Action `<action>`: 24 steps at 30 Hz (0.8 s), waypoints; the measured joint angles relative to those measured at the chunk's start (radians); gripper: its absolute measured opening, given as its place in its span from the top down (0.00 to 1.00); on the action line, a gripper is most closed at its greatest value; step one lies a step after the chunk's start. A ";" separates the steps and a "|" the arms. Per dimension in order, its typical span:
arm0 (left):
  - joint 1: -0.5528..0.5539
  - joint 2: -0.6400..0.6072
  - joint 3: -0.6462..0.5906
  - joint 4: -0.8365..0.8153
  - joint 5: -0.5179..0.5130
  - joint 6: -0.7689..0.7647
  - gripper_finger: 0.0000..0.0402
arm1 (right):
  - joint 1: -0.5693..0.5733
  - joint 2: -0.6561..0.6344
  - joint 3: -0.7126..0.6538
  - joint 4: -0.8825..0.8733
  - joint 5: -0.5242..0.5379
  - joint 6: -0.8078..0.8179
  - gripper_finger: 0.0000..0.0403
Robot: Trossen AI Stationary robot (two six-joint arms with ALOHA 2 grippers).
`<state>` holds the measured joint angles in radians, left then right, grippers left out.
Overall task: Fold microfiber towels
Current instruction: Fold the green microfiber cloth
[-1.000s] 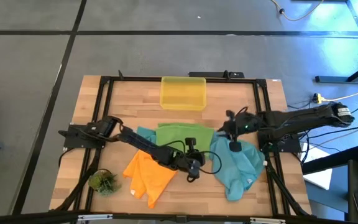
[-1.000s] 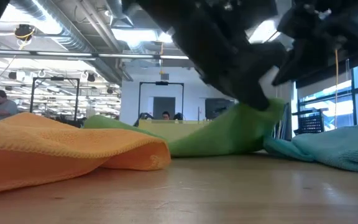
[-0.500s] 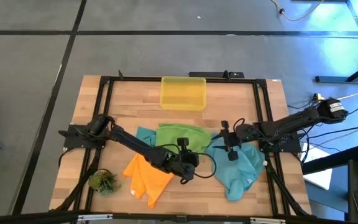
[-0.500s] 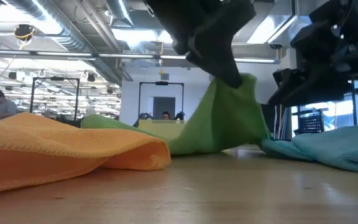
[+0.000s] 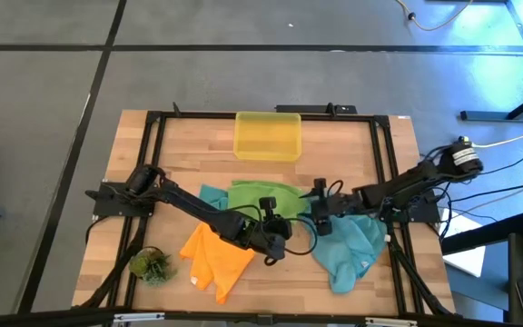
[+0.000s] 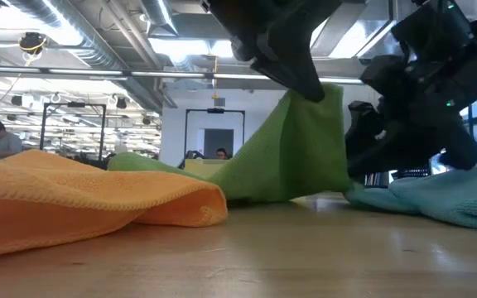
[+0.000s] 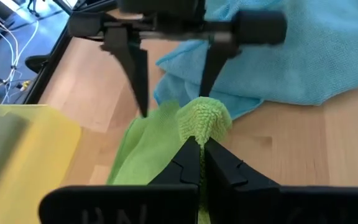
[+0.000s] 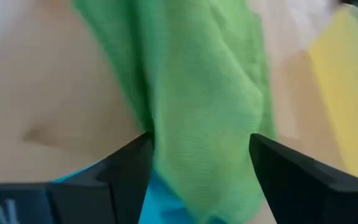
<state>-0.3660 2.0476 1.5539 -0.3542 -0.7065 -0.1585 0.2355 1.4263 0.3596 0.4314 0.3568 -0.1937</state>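
- The green towel [image 5: 263,196] lies mid-table, between the yellow bin [image 5: 267,135] and the table's near edge. One corner of it is pulled up off the wood into a peak, which the low view shows as a steep green tent [image 6: 292,153].
- Your left gripper [image 7: 199,148] is pinched fully closed on that raised corner; a small tuft of green pile stands out above the fingertips.
- Your right gripper [image 8: 197,158] has its fingers spread wide, and nothing is clamped between them. It sits just beside the lifted edge with green cloth hanging in the gap, so it looks lined up for a second hold.
- Expect this cloth to be light, limp and a little clingy. It drapes and sags wherever it is not held, and it will not hold a crease by itself.
- Take it by a corner or along a hem, never mid-panel. Two holds on neighbouring corners should keep an edge straight for the fold.
- The fuzzy pile may snag on the neighbouring towels, so I would lift clear before dragging.
- The teal towel [image 5: 348,243] is crumpled just on the right arm's side of the green one, touching or overlapping its edge.
- A second teal towel [image 5: 210,196] peeks out on the left arm's side, partly under the left arm.
- The orange towel [image 5: 214,259] lies rumpled nearer the table's front, with a small plant tuft [image 5: 151,265] just beside it.
- The yellow bin stands at the table's far edge, well apart from the towels. It looks empty: no cloth shows inside.
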 joint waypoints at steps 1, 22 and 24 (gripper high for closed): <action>0.000 0.000 0.000 0.001 0.002 0.000 1.00 | 0.000 0.017 0.012 0.000 0.018 0.005 0.34; 0.026 0.000 0.000 -0.022 -0.006 -0.023 1.00 | 0.077 -0.027 0.117 -0.328 -0.074 0.219 0.42; 0.026 0.000 0.000 -0.022 -0.006 -0.023 1.00 | 0.086 -0.029 0.117 -0.324 -0.110 0.238 0.42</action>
<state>-0.3397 2.0476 1.5539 -0.3759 -0.7124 -0.1814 0.3214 1.3976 0.4762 0.1078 0.2467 0.0444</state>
